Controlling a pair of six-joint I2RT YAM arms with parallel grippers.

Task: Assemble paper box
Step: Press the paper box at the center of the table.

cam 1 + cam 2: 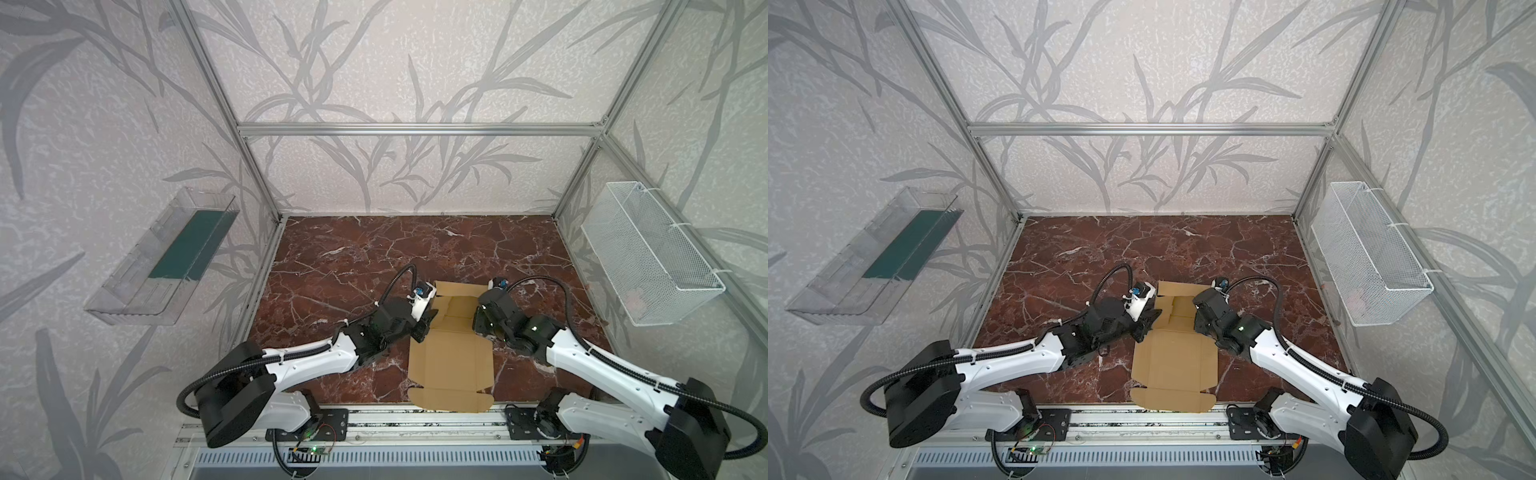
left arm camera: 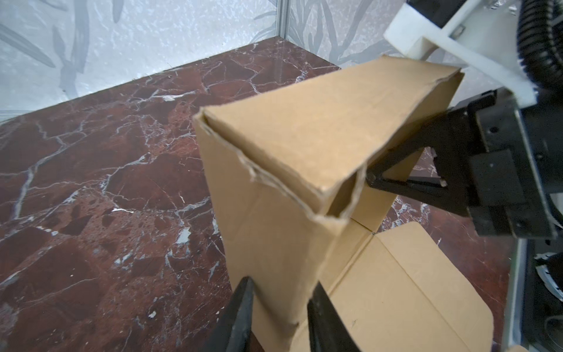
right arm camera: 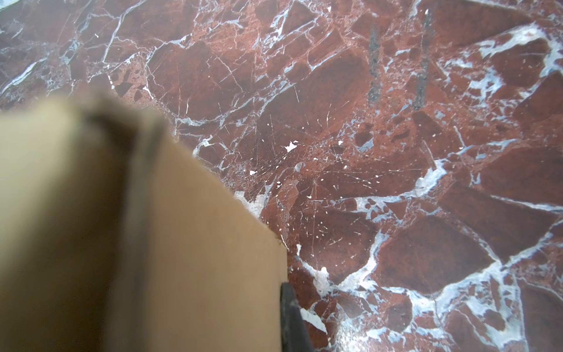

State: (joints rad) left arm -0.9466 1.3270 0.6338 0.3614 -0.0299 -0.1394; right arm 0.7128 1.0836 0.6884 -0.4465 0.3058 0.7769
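Item: flat tan-brown corrugated cardboard paper box (image 1: pixel 451 365), a die-cut sheet. In both top views I am seeing it lying on the dark red marble tabletop (image 1: pixel 374 257) between the two arms, with its near flap reaching the front edge. At the far end both wrists are covering the raised walls, so from above I am not making out the fold.

Tool, left gripper (image 2: pixel 281 285): the left wrist view is showing its two black fingers (image 2: pixel 243 311) straddling an upright cardboard wall, with a folded-over flap leaning across the top.

Tool, right gripper (image 2: pixel 374 179): I am reading it as clenched, with one triangular tip poking under that flap. I cannot tell whether it is pinching cardboard.

Right wrist view: the cardboard is blurring out close up, and only one finger (image 3: pixel 289 307) is showing, cut off at the frame edge.
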